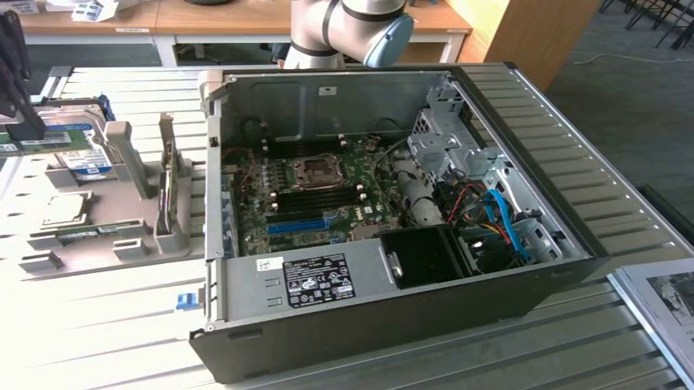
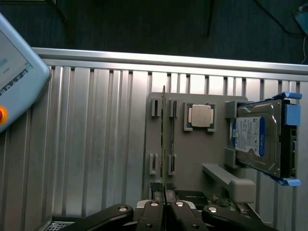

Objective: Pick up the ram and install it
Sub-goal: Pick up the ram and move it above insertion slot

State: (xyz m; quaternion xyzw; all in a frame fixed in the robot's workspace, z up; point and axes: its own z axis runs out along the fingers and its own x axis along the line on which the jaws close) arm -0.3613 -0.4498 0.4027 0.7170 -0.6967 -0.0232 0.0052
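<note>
Gripper (image 2: 164, 206) is gripping the ram (image 2: 163, 144), its 2 fingers pinched tight on it, above the gray tray (image 2: 192, 159).
In the wrist view the ram is showing edge-on as a thin line running out from the fingers. In the exterior view it is lying level at the left edge, over the tray that is also carrying 1 hard drive (image 2: 255, 139) and 1 processor chip (image 2: 200, 115). It is sitting well apart from the open computer case (image 1: 521, 268), where the motherboard (image 1: 325, 195) is lying exposed.

power supply label (image 1: 314, 276), hard drive label (image 2: 250, 137), both unreadable
</note>
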